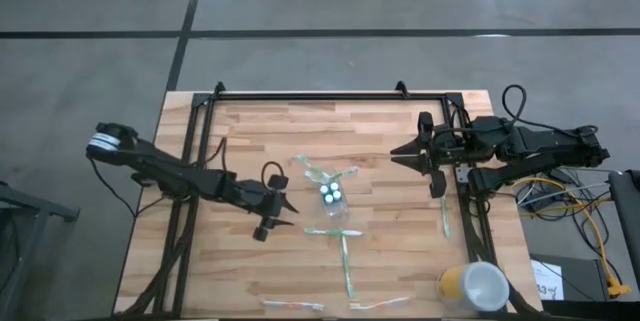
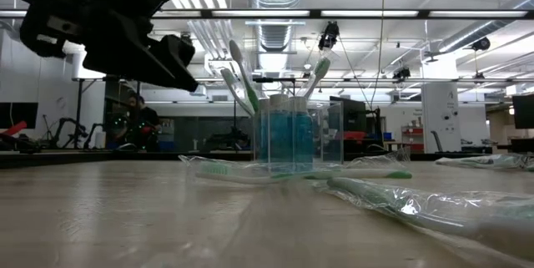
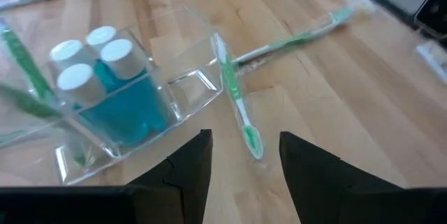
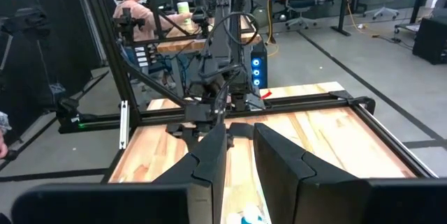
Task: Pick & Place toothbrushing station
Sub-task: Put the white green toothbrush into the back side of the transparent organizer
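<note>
A small clear plastic cup (image 1: 332, 197) stands mid-table with four white-capped tubes (image 3: 94, 56) upright in it. Toothbrushes (image 2: 240, 76) lean out over its rim. A white-and-green toothbrush (image 3: 234, 95) lies on the wood beside the cup. My left gripper (image 3: 244, 158) is open, low and just left of the cup (image 3: 140, 105), with that brush's end right in front of its fingertips and nothing between them. My right gripper (image 1: 397, 153) hangs raised at the far right. Its fingers (image 4: 209, 158) stand a narrow gap apart, with nothing between them.
More wrapped toothbrushes lie loose on the table (image 1: 347, 266), (image 1: 445, 216), (image 1: 295, 305), (image 1: 380, 304). A yellow cup with a white top (image 1: 475, 286) stands at the near right corner. A black frame rail (image 1: 320, 94) runs along the far edge. A person (image 4: 133, 8) sits beyond the table.
</note>
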Action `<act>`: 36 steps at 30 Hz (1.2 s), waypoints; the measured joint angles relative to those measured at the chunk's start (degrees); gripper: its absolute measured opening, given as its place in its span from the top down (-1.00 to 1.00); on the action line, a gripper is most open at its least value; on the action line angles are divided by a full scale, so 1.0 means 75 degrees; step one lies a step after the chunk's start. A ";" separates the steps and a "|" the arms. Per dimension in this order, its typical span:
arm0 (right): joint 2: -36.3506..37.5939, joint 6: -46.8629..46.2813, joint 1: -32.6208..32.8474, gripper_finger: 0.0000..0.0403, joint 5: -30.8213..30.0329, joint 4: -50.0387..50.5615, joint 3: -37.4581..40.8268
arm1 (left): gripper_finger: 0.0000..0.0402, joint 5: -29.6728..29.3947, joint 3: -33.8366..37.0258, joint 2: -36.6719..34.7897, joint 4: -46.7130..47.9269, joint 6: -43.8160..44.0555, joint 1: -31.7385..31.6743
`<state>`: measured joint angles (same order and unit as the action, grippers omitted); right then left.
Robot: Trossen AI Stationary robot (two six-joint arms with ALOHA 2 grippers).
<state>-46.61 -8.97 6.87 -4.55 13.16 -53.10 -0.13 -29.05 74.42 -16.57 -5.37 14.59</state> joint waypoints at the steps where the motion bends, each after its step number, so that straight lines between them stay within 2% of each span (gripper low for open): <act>1: 0.0000 0.0000 -0.0001 0.66 -0.0001 -0.0002 0.0000 | 0.14 -0.0049 -0.0046 0.0108 0.0003 -0.0089 0.0035; 15: 0.0000 0.0000 -0.0002 0.66 0.0001 0.0004 0.0000 | 0.14 -0.0059 -0.0412 0.1160 0.0015 -0.0304 0.0076; 21: 0.0000 0.0023 -0.0001 0.66 0.0001 0.0006 0.0000 | 0.14 -0.0054 -0.0442 0.1677 0.0006 0.0349 0.0076; 36: 0.0000 0.0018 -0.0001 0.66 0.0001 0.0026 0.0000 | 0.14 -0.0028 -0.1461 0.2718 0.0223 0.0333 0.0102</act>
<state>-46.61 -8.83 6.87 -4.54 13.36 -53.10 -0.35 -40.01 94.81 -14.90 -2.87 15.35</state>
